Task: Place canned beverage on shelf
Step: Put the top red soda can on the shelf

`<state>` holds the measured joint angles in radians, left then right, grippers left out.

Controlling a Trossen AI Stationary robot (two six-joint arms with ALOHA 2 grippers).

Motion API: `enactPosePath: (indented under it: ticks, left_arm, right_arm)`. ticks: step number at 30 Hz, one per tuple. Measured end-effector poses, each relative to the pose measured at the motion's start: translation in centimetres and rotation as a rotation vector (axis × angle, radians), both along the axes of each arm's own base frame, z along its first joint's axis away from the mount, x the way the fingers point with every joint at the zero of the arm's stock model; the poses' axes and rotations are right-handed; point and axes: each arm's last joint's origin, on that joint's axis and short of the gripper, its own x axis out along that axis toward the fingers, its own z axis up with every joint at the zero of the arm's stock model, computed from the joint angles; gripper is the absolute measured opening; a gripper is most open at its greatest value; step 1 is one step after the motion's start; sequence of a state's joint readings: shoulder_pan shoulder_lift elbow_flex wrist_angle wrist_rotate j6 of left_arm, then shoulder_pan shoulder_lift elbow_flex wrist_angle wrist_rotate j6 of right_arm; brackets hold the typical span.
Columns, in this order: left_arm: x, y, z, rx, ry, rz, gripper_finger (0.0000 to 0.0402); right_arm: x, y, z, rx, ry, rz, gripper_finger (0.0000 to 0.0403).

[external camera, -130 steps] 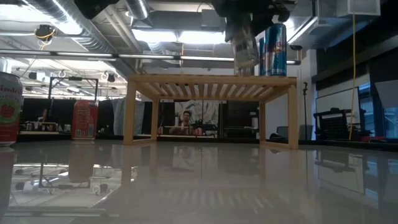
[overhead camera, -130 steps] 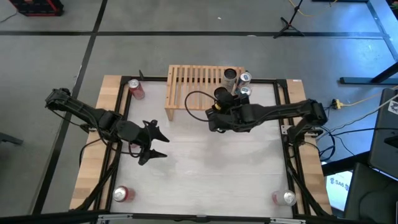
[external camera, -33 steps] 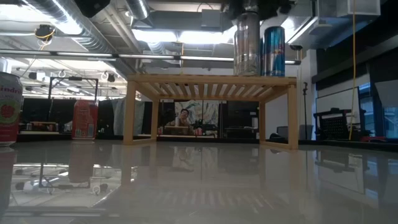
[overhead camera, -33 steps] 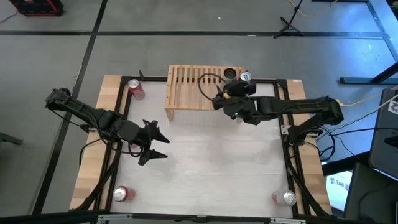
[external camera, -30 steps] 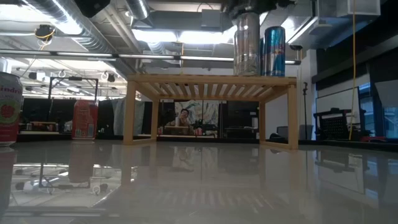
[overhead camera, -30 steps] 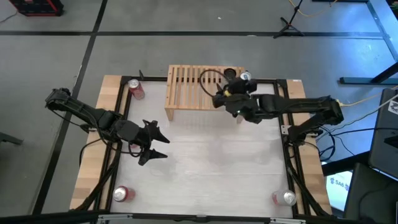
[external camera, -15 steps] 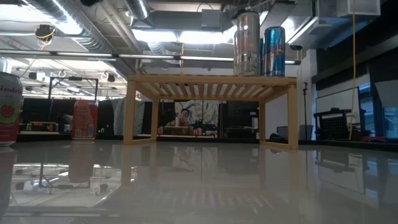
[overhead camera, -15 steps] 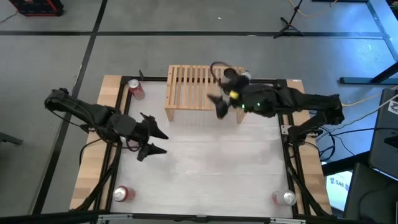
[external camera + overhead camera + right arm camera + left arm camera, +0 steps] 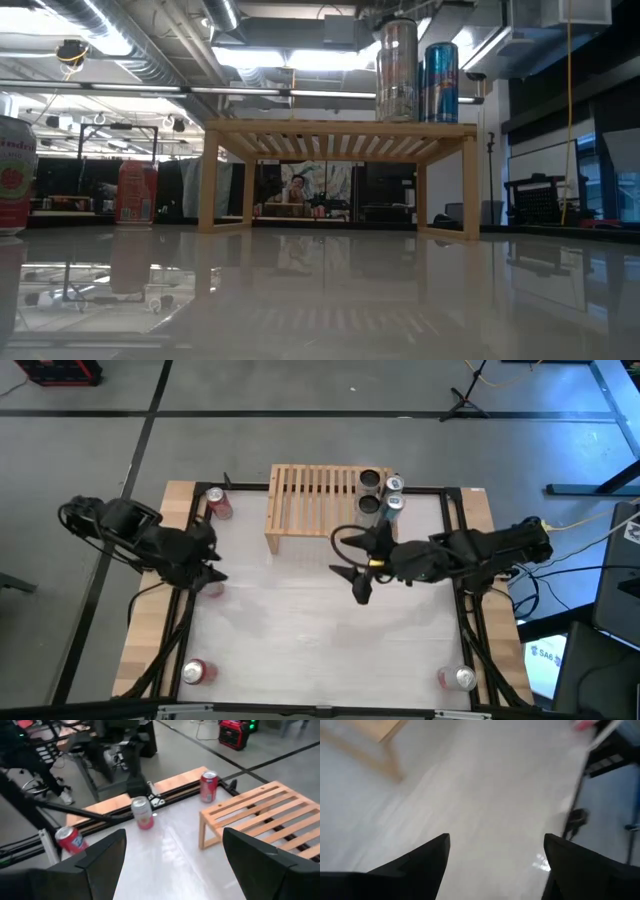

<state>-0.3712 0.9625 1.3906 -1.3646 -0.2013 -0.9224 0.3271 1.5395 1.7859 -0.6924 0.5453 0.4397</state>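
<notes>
The light-wood shelf (image 9: pixel 318 500) stands at the table's far edge, resting on its short side legs (image 9: pixel 209 180). Several cans stand on the right end of its slatted top, among them a silver can (image 9: pixel 397 70) and a blue can (image 9: pixel 442 68). The silver can also shows from above (image 9: pixel 368 506). My right gripper (image 9: pixel 355 580) is open and empty over the table's middle, on the near side of the shelf. My left gripper (image 9: pixel 212 563) is open and empty near the table's left edge, beside a pink can (image 9: pixel 142 813).
A red can (image 9: pixel 218 502) stands at the far left corner beside the shelf. Another red can (image 9: pixel 193 672) stands at the near left corner, and a silver-topped can (image 9: pixel 458 678) at the near right corner. The shelf's left half (image 9: pixel 300 495) is bare.
My right gripper has let go of the silver can, which stays upright on the shelf. It has drawn back from the shelf toward the table's near edge and the middle. My left gripper has pulled back toward the table's left edge.
</notes>
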Motion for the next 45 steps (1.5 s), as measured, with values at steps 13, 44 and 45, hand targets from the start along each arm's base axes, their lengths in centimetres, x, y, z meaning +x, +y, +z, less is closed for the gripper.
enactPosePath:
  ticks: [13,44,45]
  left_arm:
    - [-3.5,1.2,-1.6,-0.117,0.188,0.177,0.0318]
    - [0.1,5.9,-5.6,-0.179,0.326,0.594,0.0318]
    - [0.2,6.3,-5.7,-0.182,0.334,0.611,0.0318]
  right_arm:
    - [0.3,0.9,-0.9,0.049,0.050,0.041,0.0319]
    - [-6.0,-0.5,0.7,-0.010,0.204,0.107,0.0319]
    - [-6.5,-0.8,0.9,-0.011,0.204,0.108,0.0319]
